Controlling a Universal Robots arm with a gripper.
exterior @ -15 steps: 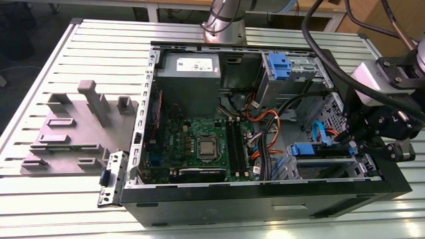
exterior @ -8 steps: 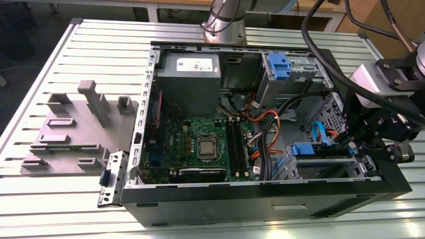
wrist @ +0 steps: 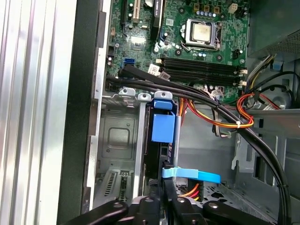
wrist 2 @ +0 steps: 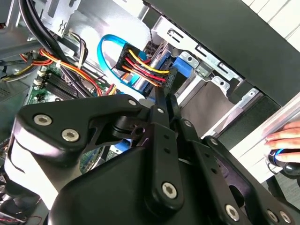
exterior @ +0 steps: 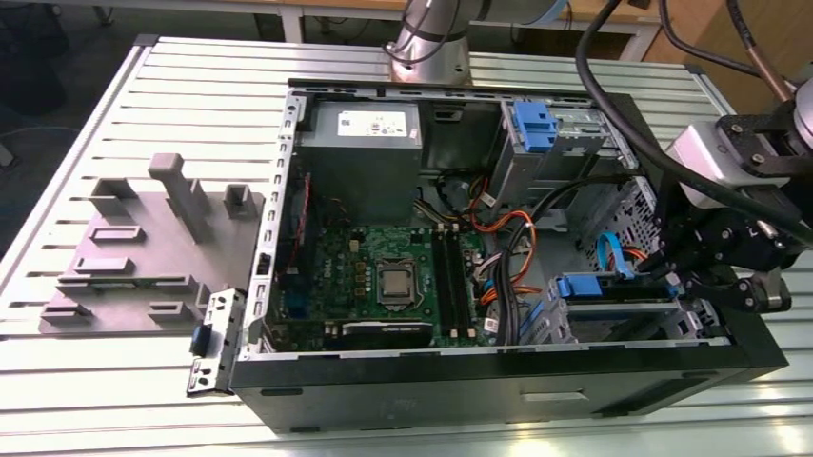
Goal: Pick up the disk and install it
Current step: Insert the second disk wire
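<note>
Here the gripper [exterior: 711,286] is seen in the exterior view at the exterior view's right of the open computer case [exterior: 508,381], lowered over the lower drive cage [exterior: 623,319] beside the motherboard [exterior: 381,276]. Its fingers are brought together, edge to edge, as shown in the second wrist view [wrist 2: 161,105], and appear to be at the rear edge of the disk [wrist 2: 159,70], where the red-yellow-black power cable [wrist 2: 140,63] and the blue data cable [wrist 2: 110,47] are plugged in. In the first wrist view the disk [wrist: 163,129] is presented edge-on with its blue plastic carrier, standing in a slot of the cage [wrist: 119,136] directly ahead of the gripper [wrist: 168,183]. The long axis of the disk is judged to run straight away from the fingertips, in line with the slot and toward the motherboard [wrist: 197,42], so the gripper and the disk are aligned on one axis. How deeply the disk is seated cannot be told. A person's hand [wrist 2: 286,136] rests on the table [exterior: 152,171] beyond the case wall, in the second wrist view.
</note>
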